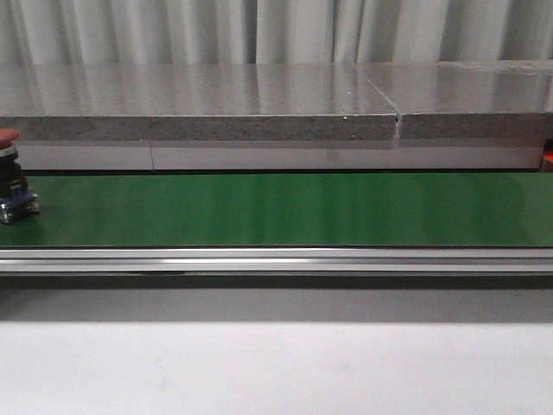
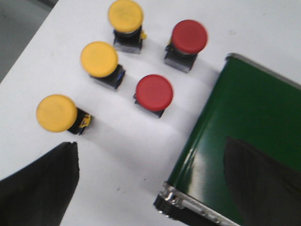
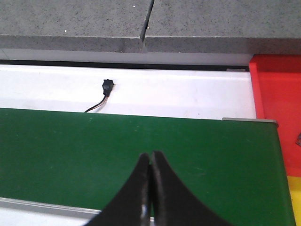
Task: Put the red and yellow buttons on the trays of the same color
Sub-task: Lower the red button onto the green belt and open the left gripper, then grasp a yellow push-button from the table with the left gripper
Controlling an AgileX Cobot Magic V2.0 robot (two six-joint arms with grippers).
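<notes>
White bench ran across the foreground of the front view, with the green conveyor belt behind it and a grey stone ledge beyond that. Neither arm showed in the front view.

Left gripper: fingers spread wide, nothing between them, one finger over the white bench, the other over the belt's end. Ahead of it, on the bench beside the belt, stood five buttons, all upright on their black bases, caps up. Nearest was a yellow button; further out a second yellow button and a red button; furthest a third yellow button and a second red button. The two red ones stood closer to the belt edge. None touched.

One more red-capped button sat on the belt at its far left end, half cut off by the frame edge.

Right gripper: fingers pressed together, holding nothing, hovering over the other end of the belt. Past that end lay the red tray, a dark object in it partly cut off by the frame edge, and a strip of the yellow tray at the frame edge; contents not visible.

Judgement: left arm was far nearer the supply of buttons; right arm nearer both trays.
</notes>
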